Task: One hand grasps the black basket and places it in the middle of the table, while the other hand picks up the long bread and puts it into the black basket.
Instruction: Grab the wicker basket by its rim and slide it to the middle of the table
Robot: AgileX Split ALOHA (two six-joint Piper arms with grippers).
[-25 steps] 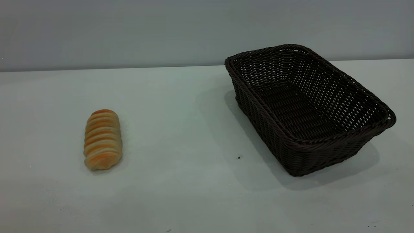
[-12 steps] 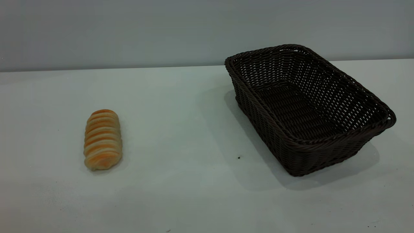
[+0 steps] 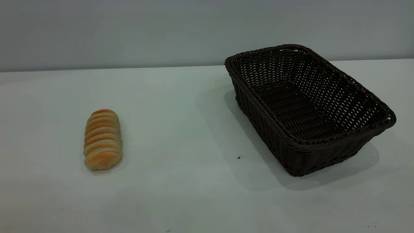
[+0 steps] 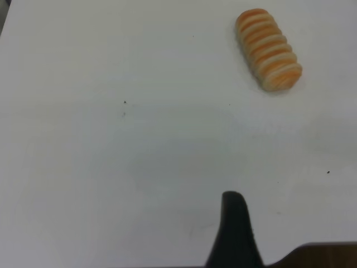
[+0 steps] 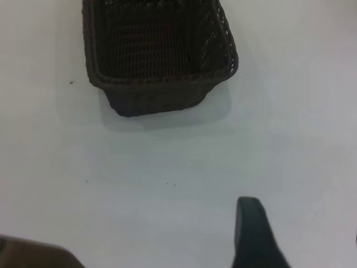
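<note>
The black basket [image 3: 307, 110] stands empty on the right part of the table [image 3: 181, 129], set at an angle. It also shows in the right wrist view [image 5: 159, 53]. The long bread [image 3: 103, 139] lies on the left part of the table, and shows in the left wrist view [image 4: 269, 49]. Neither arm shows in the exterior view. Only a black part of my left gripper [image 4: 234, 229] shows in its wrist view, above bare table and well short of the bread. Only a black part of my right gripper [image 5: 252, 234] shows, above bare table short of the basket's near end.
A plain grey wall [image 3: 129, 32] runs behind the table's far edge. A tiny dark speck [image 3: 238, 157] lies left of the basket. A brown edge [image 4: 323, 255] shows at the corner of the left wrist view.
</note>
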